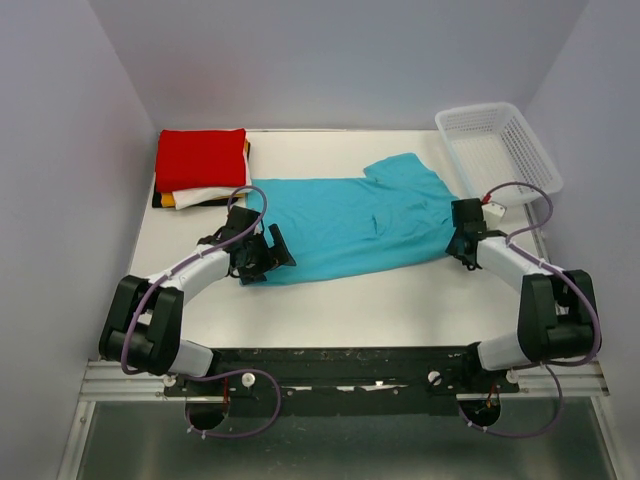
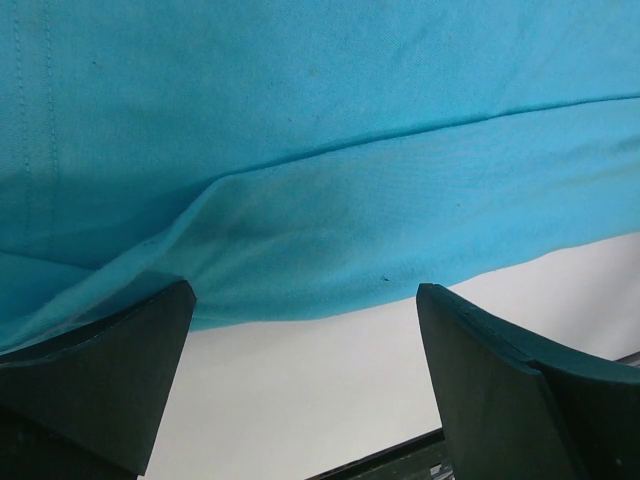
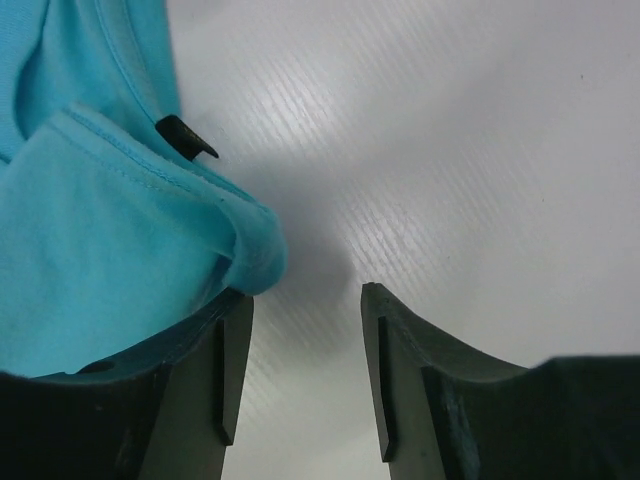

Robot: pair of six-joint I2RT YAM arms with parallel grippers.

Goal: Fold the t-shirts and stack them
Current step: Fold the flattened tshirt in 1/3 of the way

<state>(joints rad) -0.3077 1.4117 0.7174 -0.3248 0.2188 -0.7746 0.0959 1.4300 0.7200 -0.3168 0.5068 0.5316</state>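
Left wrist view showed the left gripper (image 2: pixel 305 300) with its two dark, wedge-shaped fingers (image 2: pixel 100 380) spread wide and nothing pinched between them. Bare white table (image 2: pixel 300 400) filled the gap. Just ahead of the tips lay the hem of the turquoise shirt (image 2: pixel 320 130), a smooth knit with a double stitched line down one side and a soft ridge running across it. The cloth's edge lay under the tip of one finger; whether it touched the other tip could not be told.

Right wrist view showed the right gripper (image 3: pixel 305 297) at a narrower gap, also empty, over finely ribbed white table. Turquoise cloth with a stitched hem bulged over the outer side of one finger, touching it and rolling into a rounded lip at its tip. A small black tag (image 3: pixel 185 137) stuck out of the cloth further ahead. Past the other finger lay open table.

Only the top view gave the whole layout. The shirt lay spread and slightly rumpled between the two grippers, with a sleeve showing at the end near the right gripper. Beyond the left gripper, by the table's far corner, sat a folded stack (image 1: pixel 195 198) with a red shirt (image 1: pixel 200 158) on top and white, yellow-orange and black edges beneath. Beyond the right gripper stood a white mesh basket (image 1: pixel 497 150) at the opposite far corner. Bare table ran along the near side of the shirt.
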